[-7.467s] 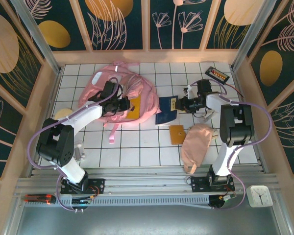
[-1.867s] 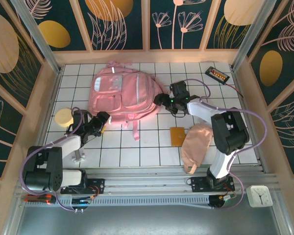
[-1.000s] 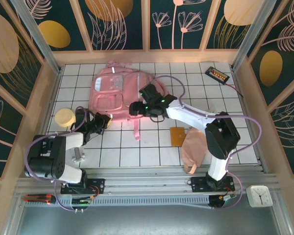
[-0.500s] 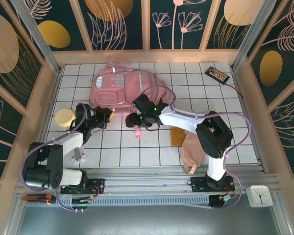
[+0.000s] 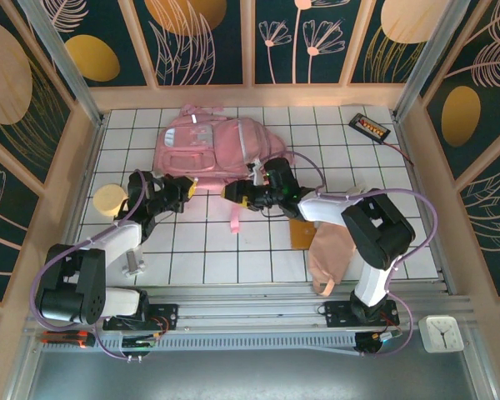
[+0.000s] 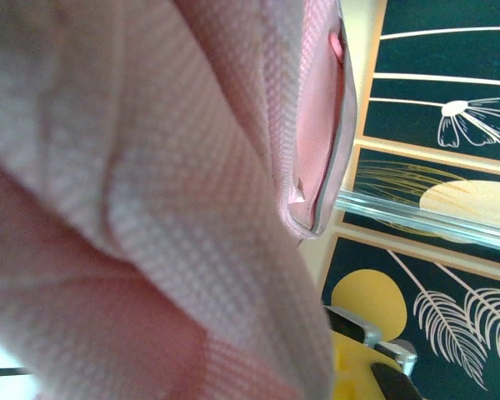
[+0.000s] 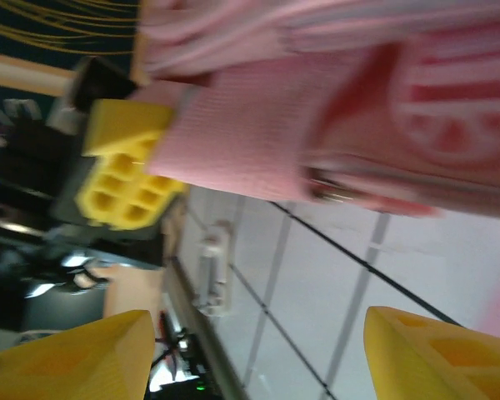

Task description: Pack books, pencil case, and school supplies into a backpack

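Note:
The pink backpack (image 5: 210, 148) lies at the back of the table, its near edge raised. My left gripper (image 5: 186, 188) is shut on that edge. Pink backpack fabric (image 6: 150, 208) covers the lens in the left wrist view. My right gripper (image 5: 235, 193) hovers just right of the left one, below the same edge, open with nothing between its yellow fingertips (image 7: 67, 358). From the right wrist I see the left gripper's yellow finger (image 7: 123, 179) clamped on the backpack's hem (image 7: 242, 142). The orange pad (image 5: 300, 232) and peach pencil case (image 5: 329, 254) lie front right. The books are out of view.
A pale yellow disc (image 5: 108, 200) sits at the left edge and a black gadget (image 5: 371, 127) at the back right. A loose pink strap (image 5: 235, 222) trails toward me from the backpack. Wooden walls close in the tiled table (image 5: 200, 250).
My left gripper rose to the backpack's near edge and lifted it. My right gripper swung from the backpack's front down to below that edge, and its jaws opened wider.

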Controlling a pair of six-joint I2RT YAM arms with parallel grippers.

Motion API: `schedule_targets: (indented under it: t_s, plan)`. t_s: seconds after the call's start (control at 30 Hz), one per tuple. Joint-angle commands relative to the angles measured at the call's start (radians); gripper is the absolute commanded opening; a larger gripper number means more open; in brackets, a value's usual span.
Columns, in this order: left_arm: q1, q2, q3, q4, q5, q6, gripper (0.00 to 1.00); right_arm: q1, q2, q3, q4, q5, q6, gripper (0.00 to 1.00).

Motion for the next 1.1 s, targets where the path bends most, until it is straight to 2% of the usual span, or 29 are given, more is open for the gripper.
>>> schedule_targets:
  t_s: [0.0, 0.43, 0.73, 1.07]
  plan:
    - [-0.011, -0.050, 0.064, 0.110, 0.078, -0.153, 0.00, 0.005, 0.039, 0.029, 0.136, -0.086, 0.057, 0.67]
    - [-0.011, -0.057, 0.105, 0.093, 0.076, -0.177, 0.00, -0.020, 0.075, 0.014, 0.141, -0.065, 0.054, 0.68]
    - [-0.014, -0.058, 0.126, 0.079, 0.080, -0.186, 0.00, -0.062, 0.135, 0.080, 0.192, -0.079, 0.059, 0.76]
    - [-0.020, -0.069, 0.123, 0.062, 0.070, -0.183, 0.00, -0.087, 0.133, 0.089, 0.291, -0.101, 0.093, 0.73]
